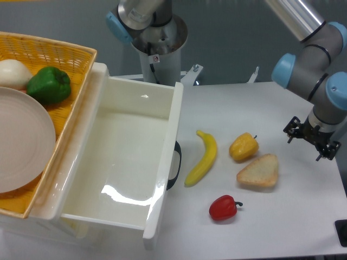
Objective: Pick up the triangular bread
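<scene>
The triangular bread is a pale tan toast slice with a golden-brown crust, lying flat on the white table right of centre. It sits just below and right of a small yellow bell pepper. My gripper hangs at the far right, above and to the right of the bread and clear of it. Its two dark fingers look spread apart, with nothing between them.
A banana lies left of the yellow pepper. A red pepper sits in front of the bread. A white open bin with a dark handle stands at the left. A wicker basket holds a green pepper and a plate.
</scene>
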